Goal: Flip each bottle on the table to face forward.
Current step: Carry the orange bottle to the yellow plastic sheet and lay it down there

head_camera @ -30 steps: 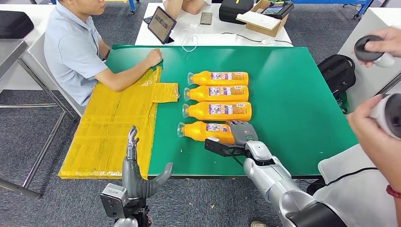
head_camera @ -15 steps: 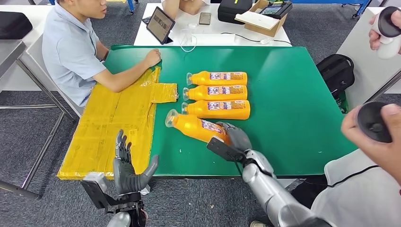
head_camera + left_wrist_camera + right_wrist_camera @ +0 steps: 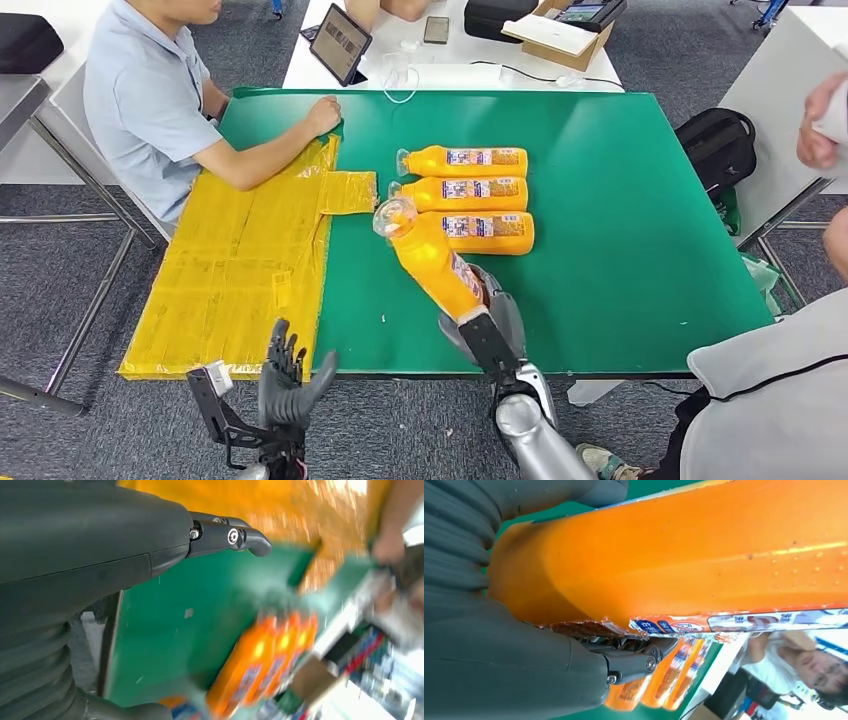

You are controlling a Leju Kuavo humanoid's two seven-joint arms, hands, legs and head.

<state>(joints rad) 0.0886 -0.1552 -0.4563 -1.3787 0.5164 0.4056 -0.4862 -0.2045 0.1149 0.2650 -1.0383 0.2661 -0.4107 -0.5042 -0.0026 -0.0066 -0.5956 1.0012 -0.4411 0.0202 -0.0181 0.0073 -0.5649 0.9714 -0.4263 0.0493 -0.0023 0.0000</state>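
Note:
My right hand (image 3: 490,320) grips the base end of an orange bottle (image 3: 428,255) and holds it raised off the green table (image 3: 620,200), clear cap (image 3: 393,217) tilted up and to the left. Seen from the right wrist, the orange bottle (image 3: 704,560) lies across my right hand (image 3: 499,645). Three more orange bottles lie side by side beyond it, caps to the left: far (image 3: 465,160), middle (image 3: 470,193), near (image 3: 495,232). My left hand (image 3: 285,378) is raised in front of the table's front edge with fingers spread, holding nothing. The left wrist view is blurred and shows my left hand (image 3: 100,555).
A yellow sheet (image 3: 240,260) covers the table's left part. A person in a blue shirt (image 3: 150,100) sits at the left with a fist on the table. Another person (image 3: 780,390) stands at the right. A white desk with a tablet (image 3: 342,42) lies behind.
My right hand has lifted the bottle from nearly flat to steeply tilted, cap rising. My left hand has sunk lower. The camera has shifted a little.

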